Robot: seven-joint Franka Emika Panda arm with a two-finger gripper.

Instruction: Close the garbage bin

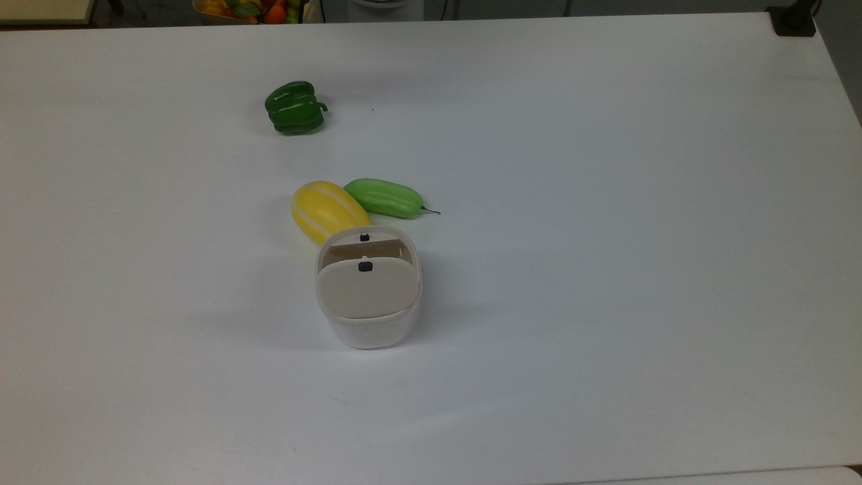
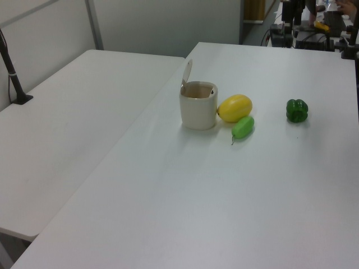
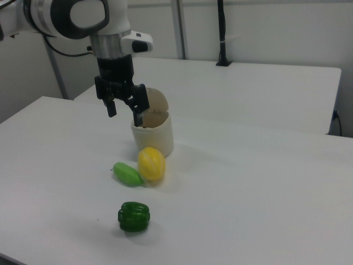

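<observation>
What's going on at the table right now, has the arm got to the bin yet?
Not yet. The garbage bin stands on the white table with its beige lid tipped up, so it is open. In the right view the end effector hangs open and empty near the bin. A yellow melon lies against the bin, a light green cucumber next to the melon, and a green bell pepper sits apart.

I work in a lab: plain white tables (image 2: 84, 112) pushed together, grey partition walls (image 2: 168, 22), and cluttered equipment benches (image 2: 314, 28) behind.
</observation>
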